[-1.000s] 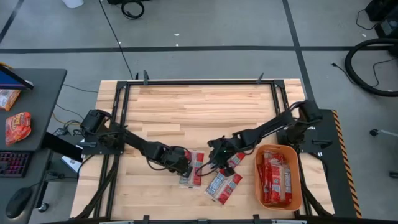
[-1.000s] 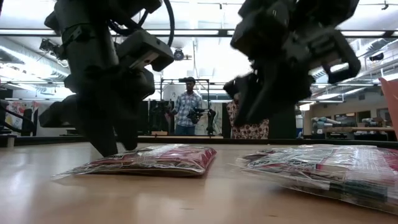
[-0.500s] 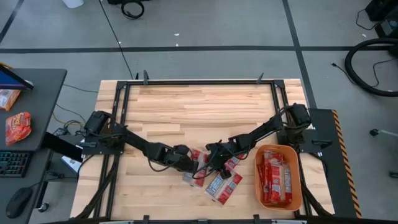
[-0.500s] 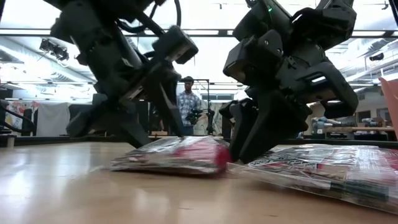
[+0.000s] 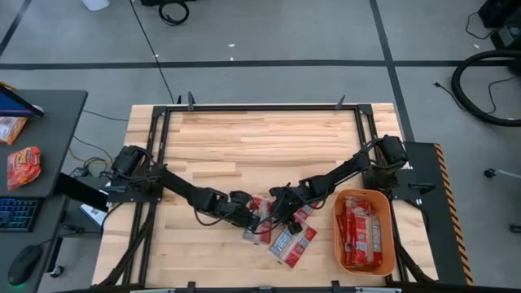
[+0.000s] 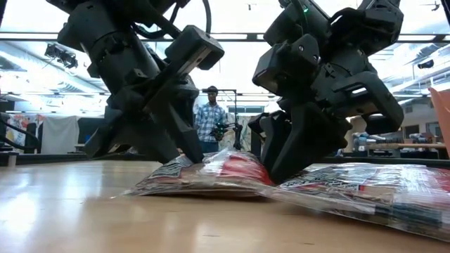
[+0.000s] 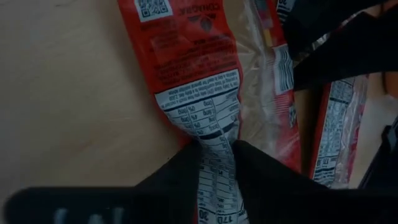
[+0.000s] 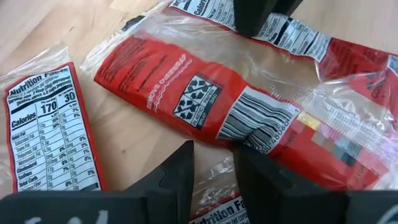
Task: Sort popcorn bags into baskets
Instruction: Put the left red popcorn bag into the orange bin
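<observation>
Several flat red popcorn bags (image 5: 281, 232) lie in a cluster near the table's near edge. My left gripper (image 5: 247, 216) is shut on one of them (image 7: 186, 56), which shows a white nutrition label. My right gripper (image 5: 275, 207) is open and points down over the same bag (image 8: 186, 87), next to its barcode. The clear plastic end of a bag lies between its fingers (image 8: 177, 177). In the low view, the held bag (image 6: 204, 176) bulges up where it meets my right gripper (image 6: 278, 165). The orange basket (image 5: 364, 193) stands to the right and holds several red bags. My left gripper pinches the bag's nutrition-label end (image 7: 214, 134) between its two fingers (image 7: 186, 171), which slant down from the table's left. The bag lies flat on the table ahead of them, and its far end is bunched up. Whether my right gripper's fingertips touch the bag under them, I cannot tell.
Another bag with a nutrition label (image 8: 50, 130) lies beside my right gripper, and more bags (image 5: 293, 242) lie toward the near edge. A side desk (image 5: 32, 138) at the left carries an orange-red snack bag (image 5: 23, 165). A person (image 6: 211, 123) stands in the room beyond the table.
My left gripper has moved toward the table's right and slid its bag along the table. The bag's leading end now bulges up against my right gripper. My right gripper has come down to the table and moved a little toward the left.
</observation>
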You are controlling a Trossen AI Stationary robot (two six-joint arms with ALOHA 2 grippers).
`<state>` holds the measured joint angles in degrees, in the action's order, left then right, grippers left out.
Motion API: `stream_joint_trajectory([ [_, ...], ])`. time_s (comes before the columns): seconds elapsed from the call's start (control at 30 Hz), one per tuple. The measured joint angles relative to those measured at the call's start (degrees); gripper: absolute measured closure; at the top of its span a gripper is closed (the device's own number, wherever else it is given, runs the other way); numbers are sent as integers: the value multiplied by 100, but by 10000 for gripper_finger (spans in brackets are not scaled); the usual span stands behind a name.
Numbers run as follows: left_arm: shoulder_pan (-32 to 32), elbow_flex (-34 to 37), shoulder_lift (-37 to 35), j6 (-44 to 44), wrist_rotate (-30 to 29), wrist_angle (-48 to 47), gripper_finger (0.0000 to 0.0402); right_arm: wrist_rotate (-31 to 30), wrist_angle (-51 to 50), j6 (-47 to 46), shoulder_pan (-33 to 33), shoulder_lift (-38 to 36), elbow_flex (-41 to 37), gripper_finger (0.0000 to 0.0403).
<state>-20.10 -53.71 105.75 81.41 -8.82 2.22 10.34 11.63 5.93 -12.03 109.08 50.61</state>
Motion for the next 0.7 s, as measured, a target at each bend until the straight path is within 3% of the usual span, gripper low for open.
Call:
stream_joint_trajectory([
  [0.23,11,-4,-33,-11,-22,188,393,-12,-600,-3,4,-475,-4,285],
  [0.7,144,-37,-498,-545,118,291,392,-361,-2718,110,-39,-2403,17,288],
])
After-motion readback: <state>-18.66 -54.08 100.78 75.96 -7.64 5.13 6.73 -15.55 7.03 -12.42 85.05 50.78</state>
